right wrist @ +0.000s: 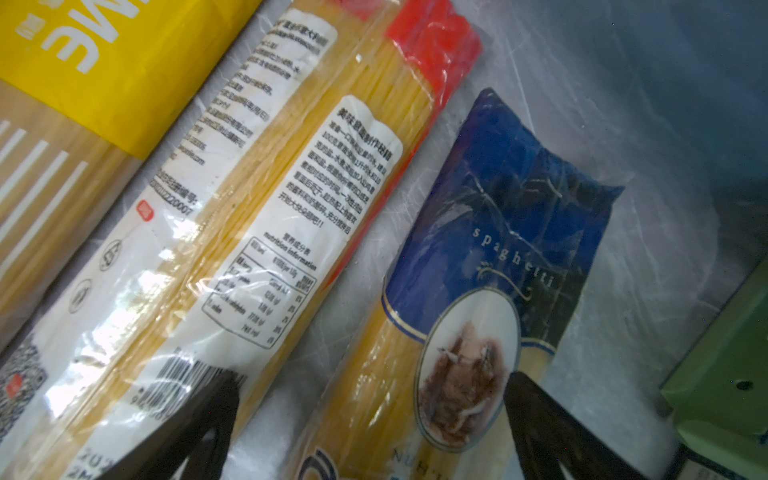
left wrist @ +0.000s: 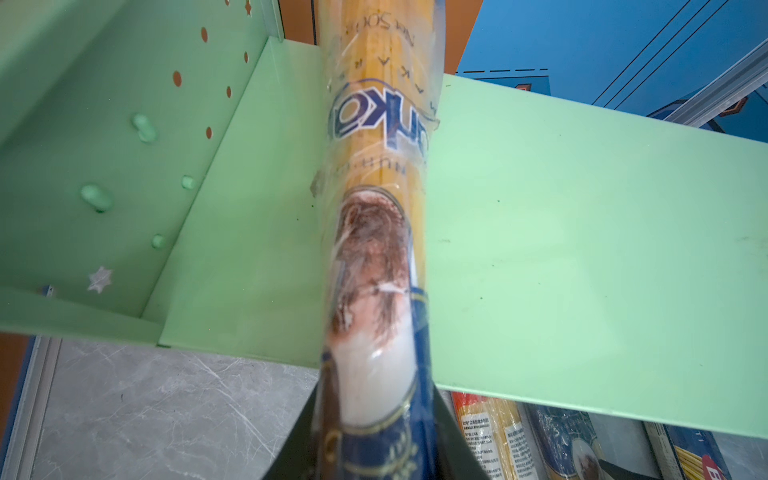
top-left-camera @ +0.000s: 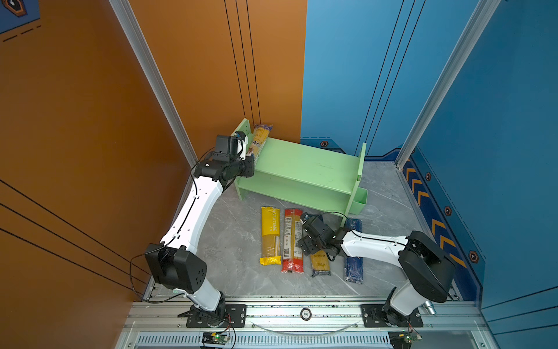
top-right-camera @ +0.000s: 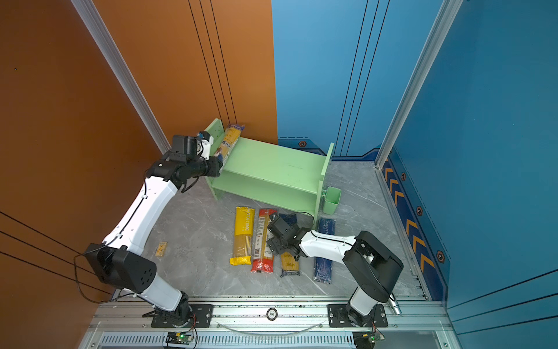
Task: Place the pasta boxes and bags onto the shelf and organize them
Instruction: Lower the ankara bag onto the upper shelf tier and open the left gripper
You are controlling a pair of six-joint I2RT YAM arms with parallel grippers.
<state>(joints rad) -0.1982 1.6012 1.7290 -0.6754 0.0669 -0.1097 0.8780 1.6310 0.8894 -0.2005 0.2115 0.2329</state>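
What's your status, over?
Left gripper, jaws shut on yellow-and-blue bag at shelf top tier. Right gripper, jaws open over second yellow-and-blue bag. Top tier otherwise bare.

A grey marbled tabletop carries a light green two-tier shelf, which stands slanted at the centre of both top views with a small green bin on its right end. A yellow-and-blue spaghetti bag is over the top board's left end, beside the perforated side panel; whether it rests there is unclear. Below the shelf, side by side on the tabletop, lie a yellow bag, a red-ended clear bag, a second yellow-and-blue bag and a dark blue box. A tiny yellow box lies well apart to their left.
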